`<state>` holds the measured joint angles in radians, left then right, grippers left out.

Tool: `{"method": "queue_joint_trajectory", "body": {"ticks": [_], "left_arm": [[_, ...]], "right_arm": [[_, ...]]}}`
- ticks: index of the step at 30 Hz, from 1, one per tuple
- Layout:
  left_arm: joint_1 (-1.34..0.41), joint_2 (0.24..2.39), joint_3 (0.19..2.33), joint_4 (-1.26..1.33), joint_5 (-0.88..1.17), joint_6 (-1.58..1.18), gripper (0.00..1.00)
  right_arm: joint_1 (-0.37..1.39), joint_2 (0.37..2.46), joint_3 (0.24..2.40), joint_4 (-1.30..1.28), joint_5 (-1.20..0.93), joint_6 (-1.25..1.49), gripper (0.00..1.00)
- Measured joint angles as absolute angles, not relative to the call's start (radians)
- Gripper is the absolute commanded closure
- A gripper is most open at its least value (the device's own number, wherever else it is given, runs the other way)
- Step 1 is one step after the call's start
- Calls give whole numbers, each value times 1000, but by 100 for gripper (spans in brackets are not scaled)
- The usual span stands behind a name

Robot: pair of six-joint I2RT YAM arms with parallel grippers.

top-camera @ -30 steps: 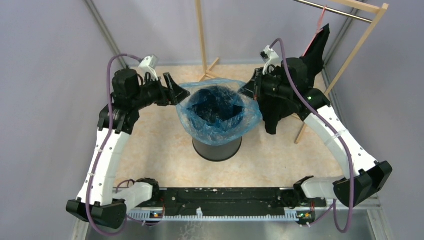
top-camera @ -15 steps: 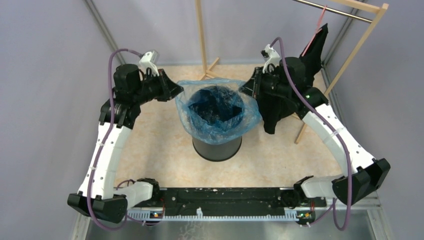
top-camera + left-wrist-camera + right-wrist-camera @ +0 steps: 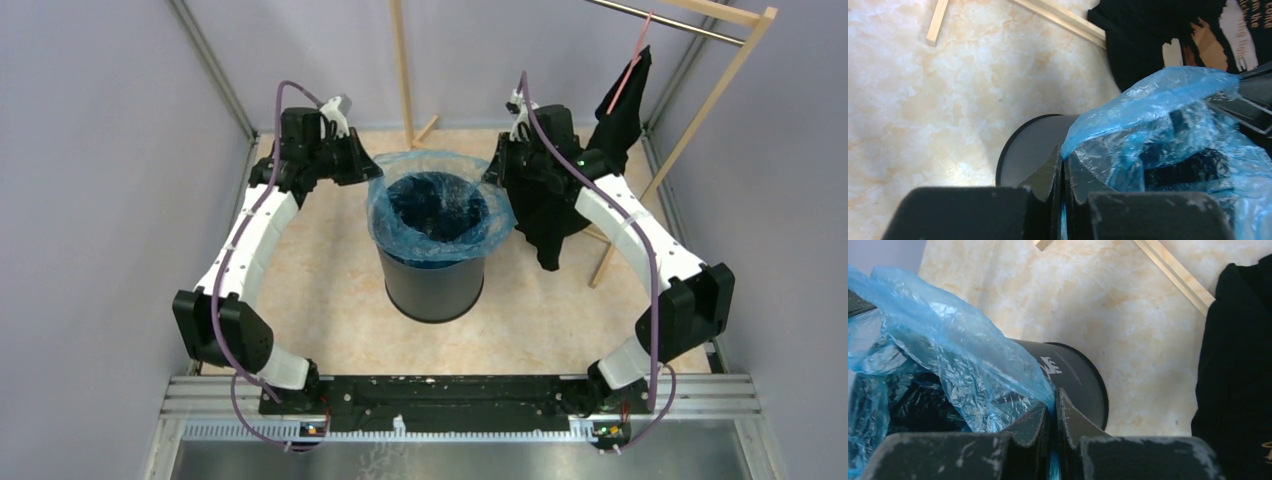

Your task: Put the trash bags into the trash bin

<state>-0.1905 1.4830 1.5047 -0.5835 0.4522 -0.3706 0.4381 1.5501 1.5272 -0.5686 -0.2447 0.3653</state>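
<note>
A matt dark-grey trash bin (image 3: 434, 285) stands mid-floor, its side also showing in the wrist views (image 3: 1033, 152) (image 3: 1075, 375). A crinkly light-blue trash bag (image 3: 440, 212) drapes over its rim and hangs down inside. My left gripper (image 3: 362, 165) pinches the bag's far-left edge; the film (image 3: 1148, 130) runs between its closed fingers (image 3: 1064, 162). At the far-right edge my right gripper (image 3: 497, 168) is shut on the same film (image 3: 948, 365), blue plastic showing between its fingers (image 3: 1054, 407). Both hold the bag's mouth spread above the rim.
A wooden rack (image 3: 700, 110) stands at the back right with a black cloth garment (image 3: 545, 215) hanging from it beside the right arm. A wooden upright (image 3: 402, 75) rises behind the bin. Grey walls enclose the marbled floor (image 3: 320, 290).
The left gripper closed on the bag's edge. Both arms stretched toward the back and the bag's mouth, wide and slumped before, now sits drawn in round the bin's rim.
</note>
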Motion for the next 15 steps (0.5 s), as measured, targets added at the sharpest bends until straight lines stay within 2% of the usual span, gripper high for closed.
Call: {"method": "queue_joint_trajectory", "body": {"ticks": [10, 15], "left_arm": [[-191, 1439, 1261, -579, 382, -336, 88], [-191, 1330, 1116, -612, 352, -326, 81]], "right_arm": [[437, 1492, 1347, -562, -213, 322, 84], [436, 1460, 1314, -562, -212, 316, 72]]}}
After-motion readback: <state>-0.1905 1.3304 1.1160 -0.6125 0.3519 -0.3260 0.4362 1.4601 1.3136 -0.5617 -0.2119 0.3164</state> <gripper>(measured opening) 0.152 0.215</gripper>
